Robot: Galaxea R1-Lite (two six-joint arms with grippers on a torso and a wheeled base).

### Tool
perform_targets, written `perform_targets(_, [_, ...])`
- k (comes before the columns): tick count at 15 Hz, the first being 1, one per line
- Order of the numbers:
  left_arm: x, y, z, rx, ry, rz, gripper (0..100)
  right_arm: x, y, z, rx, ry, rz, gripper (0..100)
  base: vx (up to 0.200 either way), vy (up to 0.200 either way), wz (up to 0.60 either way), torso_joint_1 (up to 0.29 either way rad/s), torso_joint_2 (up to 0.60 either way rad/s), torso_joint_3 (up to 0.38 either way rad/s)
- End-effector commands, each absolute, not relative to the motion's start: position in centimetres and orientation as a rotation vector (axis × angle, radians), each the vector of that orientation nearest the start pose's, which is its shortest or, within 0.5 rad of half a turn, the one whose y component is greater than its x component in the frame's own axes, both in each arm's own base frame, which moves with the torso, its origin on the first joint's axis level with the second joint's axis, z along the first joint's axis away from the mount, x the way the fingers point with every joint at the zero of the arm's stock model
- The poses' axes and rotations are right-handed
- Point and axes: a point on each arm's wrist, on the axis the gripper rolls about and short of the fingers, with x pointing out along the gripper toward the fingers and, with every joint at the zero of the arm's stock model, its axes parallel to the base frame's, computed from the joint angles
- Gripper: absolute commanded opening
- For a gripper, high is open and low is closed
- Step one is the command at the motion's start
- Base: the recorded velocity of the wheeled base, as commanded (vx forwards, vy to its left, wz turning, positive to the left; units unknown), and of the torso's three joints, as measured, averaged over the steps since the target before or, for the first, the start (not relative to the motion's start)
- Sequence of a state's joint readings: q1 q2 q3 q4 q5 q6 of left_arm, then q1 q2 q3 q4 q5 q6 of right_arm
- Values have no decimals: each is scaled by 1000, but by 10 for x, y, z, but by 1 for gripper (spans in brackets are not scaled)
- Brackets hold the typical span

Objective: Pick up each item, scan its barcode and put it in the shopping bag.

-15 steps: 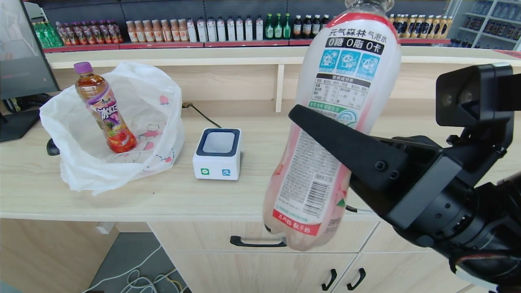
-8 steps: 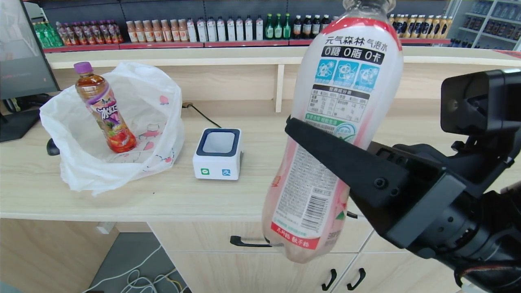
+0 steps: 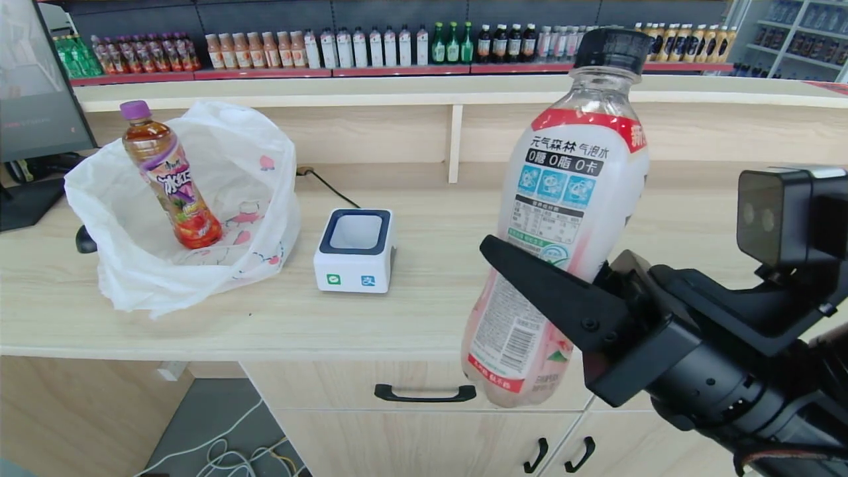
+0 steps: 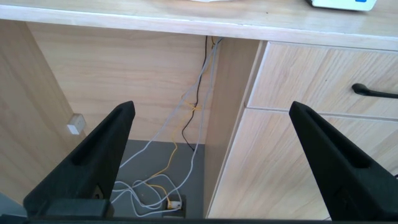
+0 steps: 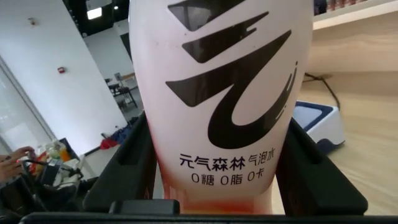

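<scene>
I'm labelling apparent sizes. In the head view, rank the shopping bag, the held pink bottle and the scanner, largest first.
1. Largest, about alike: shopping bag and pink bottle. The bottle is much nearer the camera, so I won't rank these two.
2. Smallest, clearly: scanner.

The shopping bag (image 3: 199, 218) is set at the left of the surface (image 3: 411, 311), and a tilted bottle (image 3: 171, 175) is lodged inside it. The scanner (image 3: 356, 250) is placed just right of the bag, apart from it, and a cable (image 3: 328, 187) is run behind it toward the back. Farther right, a second bottle (image 3: 570, 199) is held upright in the right hand (image 3: 550, 268), over the surface's front edge. Drawers (image 3: 318, 387) are fitted below the surface, and a stocked shelf (image 3: 371, 50) is seen far behind.
</scene>
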State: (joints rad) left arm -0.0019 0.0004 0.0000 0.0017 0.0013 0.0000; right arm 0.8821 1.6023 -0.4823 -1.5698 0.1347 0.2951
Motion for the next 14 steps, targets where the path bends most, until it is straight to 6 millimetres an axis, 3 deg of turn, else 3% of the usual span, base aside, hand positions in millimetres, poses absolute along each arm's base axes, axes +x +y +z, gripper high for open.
perform_targets(1, [-23,0,75,0,2,0,100,158,184,222,405,-319,1019,0,0,0,0,0,0,0])
perform_targets(5, [-23,0,75,-2,2,2,100,176,154,212,213,-371,823,0,0,0,0,0,0,0])
perform_targets(10, [-23,0,75,0,2,0,100,176,147,217,113,-429,624,0,0,0,0,0,0,0])
perform_targets(14, [-23,0,75,-2,2,2,100,185,141,233,161,-478,469,0,-150,0,0,4,1,1])
